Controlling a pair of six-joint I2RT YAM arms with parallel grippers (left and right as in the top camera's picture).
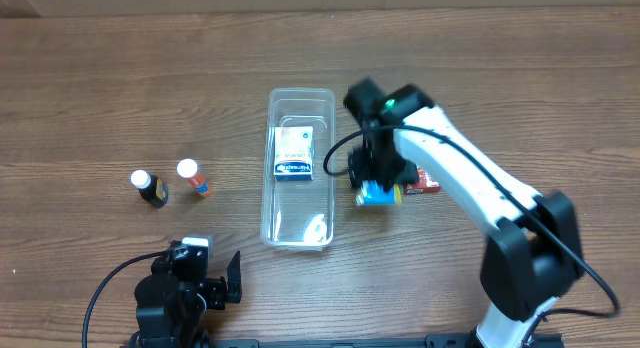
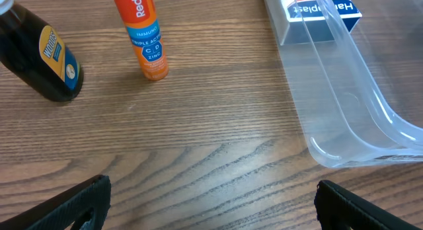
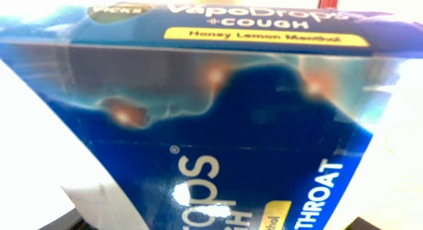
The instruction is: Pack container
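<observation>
Between fingers of right gripper [image 1: 377,188]: blue VapoDrops box [image 3: 218,124], gripped, filling right wrist view. Just right of gripper, red box [image 1: 427,182] on tabletop [image 1: 520,68]. Just left of gripper, clear container [image 1: 268,178], long side toward it, with white-and-blue Hansaplast box [image 1: 294,153] lying in its far half. Farther off, left gripper [image 2: 211,207] spread wide, empty, low over tabletop. Container's near corner sits ahead-right of it. Ahead-left stand orange tube [image 2: 147,38] and dark bottle [image 2: 43,58], upright, apart.
</observation>
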